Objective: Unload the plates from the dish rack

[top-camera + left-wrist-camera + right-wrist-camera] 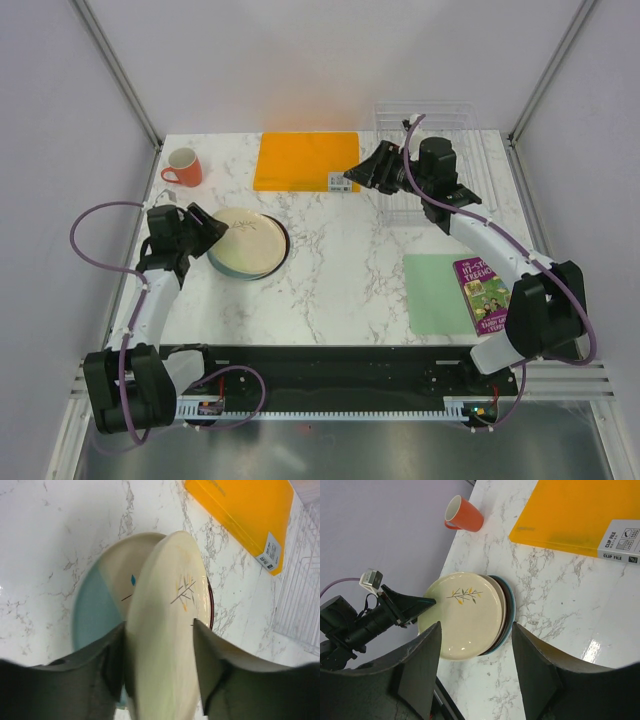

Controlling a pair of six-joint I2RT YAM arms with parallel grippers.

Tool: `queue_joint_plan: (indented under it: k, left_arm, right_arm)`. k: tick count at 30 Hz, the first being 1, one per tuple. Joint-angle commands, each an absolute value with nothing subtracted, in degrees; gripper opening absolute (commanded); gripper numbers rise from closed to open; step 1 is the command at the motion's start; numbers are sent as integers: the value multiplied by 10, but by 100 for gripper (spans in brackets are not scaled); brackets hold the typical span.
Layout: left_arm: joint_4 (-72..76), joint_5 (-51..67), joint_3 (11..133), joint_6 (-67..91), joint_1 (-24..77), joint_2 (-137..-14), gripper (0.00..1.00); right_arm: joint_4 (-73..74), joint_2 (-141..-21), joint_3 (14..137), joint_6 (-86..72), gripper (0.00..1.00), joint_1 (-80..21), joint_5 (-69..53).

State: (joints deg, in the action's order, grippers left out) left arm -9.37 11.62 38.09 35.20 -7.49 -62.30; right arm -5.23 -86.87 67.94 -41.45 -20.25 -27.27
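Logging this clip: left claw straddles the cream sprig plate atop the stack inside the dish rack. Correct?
No: the stack sits on the table, apart from the dish rack, as the top external view shows. The rest holds.

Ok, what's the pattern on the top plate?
The top plate is cream with a yellow sprig; right wrist view shows it best.

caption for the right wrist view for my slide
Open right pincer overlooks left pincer at the rim of the cream plate atop the stack, mug and folder beyond.
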Motion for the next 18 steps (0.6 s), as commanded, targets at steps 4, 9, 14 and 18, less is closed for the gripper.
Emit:
queue_joint_plan:
  k: [4, 9, 14, 18]
  left_arm:
    - [-99, 89, 376, 332, -78, -618, 75]
    - [-102, 78, 381, 326, -78, -621, 80]
    - [-102, 72, 387, 329, -78, -640, 80]
    - [-100, 66, 395, 326, -78, -663, 80]
  right_arm:
    - [-56, -873, 686, -402, 65, -200, -275]
    - [-54, -871, 685, -401, 65, -200, -276]
    - [-50, -869, 684, -396, 65, -200, -277]
    - [-47, -868, 683, -396, 65, -200, -283]
